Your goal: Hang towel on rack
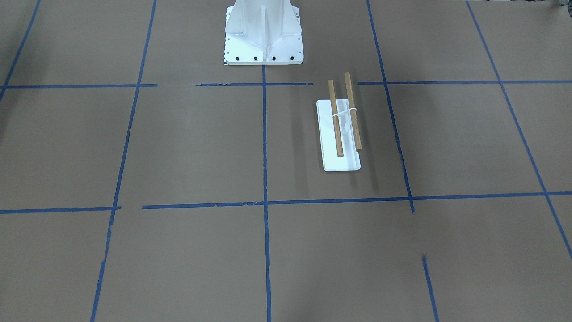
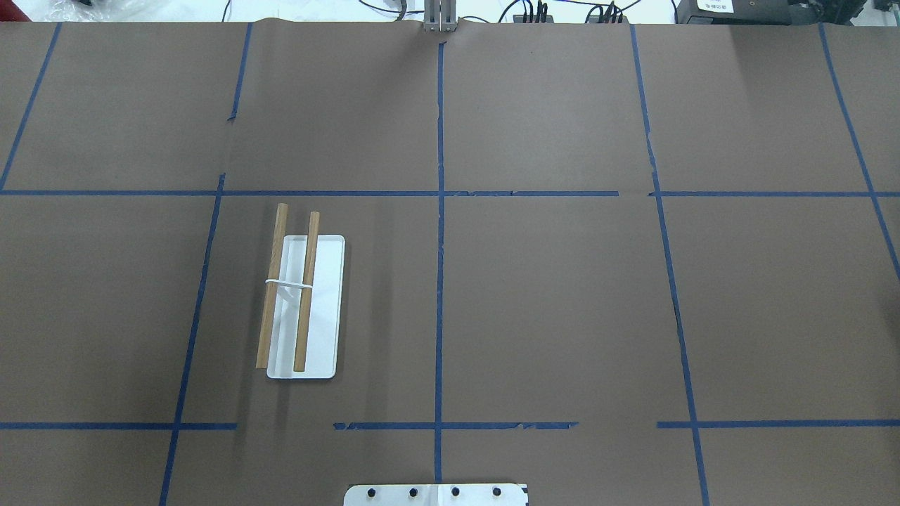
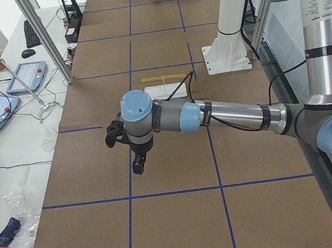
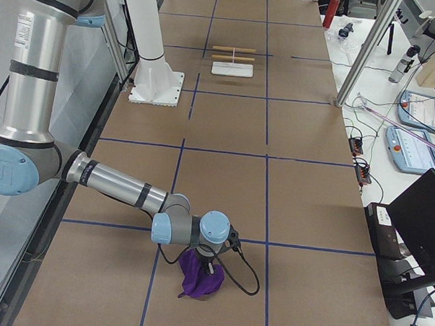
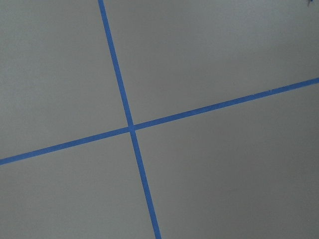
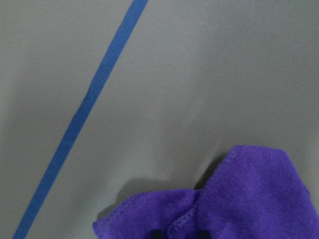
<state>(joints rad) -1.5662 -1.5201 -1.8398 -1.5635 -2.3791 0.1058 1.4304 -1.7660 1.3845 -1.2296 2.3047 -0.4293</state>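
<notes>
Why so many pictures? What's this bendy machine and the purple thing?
It is a robot with two arms at a brown table marked with blue tape. Six cameras look at the same moment: one from above, one from the front, two from the table's ends, one on each wrist. The small stand with two wooden rods is a rack for towels. The right arm's fingers seem to pinch a bunched purple towel, far from the rack. The left arm's fingers hang over the table.

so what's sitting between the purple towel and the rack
Nothing. In the exterior right view the stretch from the purple towel to the rack is bare brown table crossed by blue tape lines; the white pedestal stands off to the side.
</notes>
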